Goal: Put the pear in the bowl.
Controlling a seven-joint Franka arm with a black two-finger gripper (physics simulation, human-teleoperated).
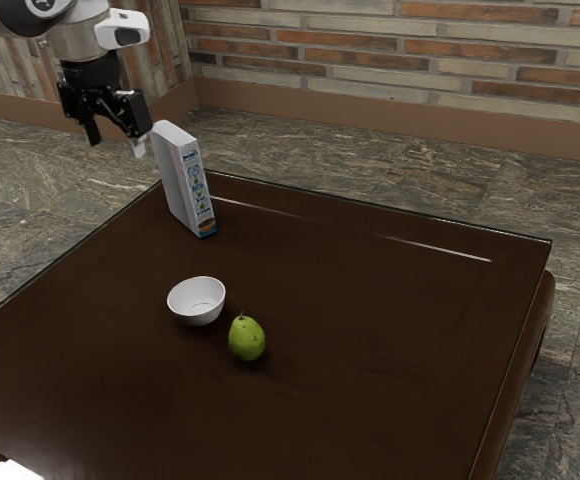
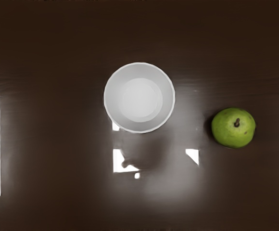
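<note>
Bowl nearest, pear beside it — our gripper [image 1: 115,141] hangs, fingers apart; picking comes first, so we should centre over the pear and descend.

The pear [image 1: 247,340] is green with small brown specks, the bowl [image 1: 197,303] plain white, the table [image 1: 370,330] dark brown.

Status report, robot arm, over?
Black two-finger gripper open, empty, raised. Green pear upright on dark brown table, beside empty round white bowl. Nothing between pear and bowl.
</note>
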